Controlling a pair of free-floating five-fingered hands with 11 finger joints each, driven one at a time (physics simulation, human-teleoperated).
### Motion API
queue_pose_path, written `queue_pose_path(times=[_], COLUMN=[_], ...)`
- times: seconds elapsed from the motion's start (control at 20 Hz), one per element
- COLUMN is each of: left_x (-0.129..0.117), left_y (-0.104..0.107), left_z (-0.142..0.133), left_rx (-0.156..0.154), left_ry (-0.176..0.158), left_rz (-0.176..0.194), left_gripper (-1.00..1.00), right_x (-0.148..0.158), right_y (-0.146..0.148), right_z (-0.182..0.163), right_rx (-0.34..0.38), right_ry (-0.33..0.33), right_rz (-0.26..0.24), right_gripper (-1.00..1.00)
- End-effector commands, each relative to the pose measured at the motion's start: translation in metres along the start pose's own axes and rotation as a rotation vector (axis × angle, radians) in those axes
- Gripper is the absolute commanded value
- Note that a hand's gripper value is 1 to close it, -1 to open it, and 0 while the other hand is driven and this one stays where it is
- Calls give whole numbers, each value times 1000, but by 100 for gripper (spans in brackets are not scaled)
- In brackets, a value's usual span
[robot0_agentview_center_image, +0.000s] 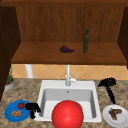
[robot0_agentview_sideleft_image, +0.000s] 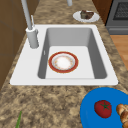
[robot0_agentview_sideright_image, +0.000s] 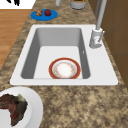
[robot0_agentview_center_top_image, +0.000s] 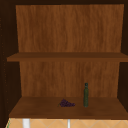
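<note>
You have two black hands: the left hand (robot0_agentview_center_image: 32, 107) by a blue plate (robot0_agentview_center_image: 10, 113) carrying a red tomato (robot0_agentview_center_image: 21, 105) and a golden-brown pastry (robot0_agentview_center_image: 16, 113), the right hand (robot0_agentview_center_image: 108, 82) over the speckled brown-and-beige counter (robot0_agentview_center_image: 27, 91). The white sink (robot0_agentview_sideleft_image: 63, 81) holds a red-rimmed bowl (robot0_agentview_sideleft_image: 63, 62) with a white inside. On the brown wood shelf (robot0_agentview_center_top_image: 45, 108) you see purple grapes (robot0_agentview_center_top_image: 66, 103) and a dark green bottle (robot0_agentview_center_top_image: 86, 95). A white plate (robot0_agentview_center_image: 107, 117) bears dark brown meat (robot0_agentview_center_image: 114, 113).
</note>
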Motion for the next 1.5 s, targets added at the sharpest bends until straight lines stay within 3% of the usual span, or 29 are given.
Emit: queue_pose_path(times=[0.0,0.45,0.95,1.2,1.45], left_x=[0,0,0,0,0], left_y=[0,0,0,0,0], left_z=[0,0,0,0,0], left_rx=[0,0,0,0,0], left_ry=[0,0,0,0,0], left_rz=[0,0,0,0,0], left_gripper=[0,0,0,0,0], right_x=[24,62,64,67,64], right_y=[-19,-65,-116,-144,-185], right_z=[27,93,161,184,203], right_rx=[5,6,8,45,36], right_ry=[9,21,24,41,66], right_rz=[-9,-21,-38,-52,-37], right_gripper=[-100,-100,-100,-100,-100])
